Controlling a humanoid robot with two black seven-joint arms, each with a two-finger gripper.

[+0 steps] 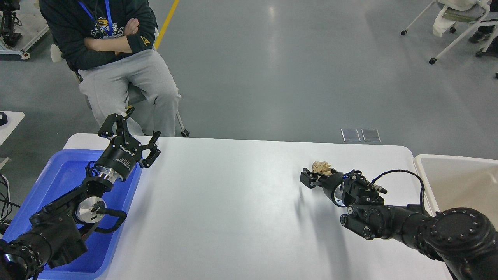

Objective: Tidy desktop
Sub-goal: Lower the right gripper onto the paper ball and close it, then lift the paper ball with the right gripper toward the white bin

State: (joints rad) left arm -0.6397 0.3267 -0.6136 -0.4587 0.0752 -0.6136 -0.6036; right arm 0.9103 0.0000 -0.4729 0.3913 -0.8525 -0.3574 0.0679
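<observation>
The white desktop (241,202) fills the middle of the head view. A small crumpled beige wad (321,167) lies on it at the right. My right gripper (309,179) is low over the desktop, just left of and in front of the wad. It is dark and open, but I cannot tell whether it touches the wad. My left gripper (140,124) is open and empty, held up above the far right corner of the blue tray (58,179).
A beige-white tub (459,182) stands off the desktop's right end. A seated person (116,58) faces the far left corner of the table. Rolling chairs (459,23) stand far back on the right.
</observation>
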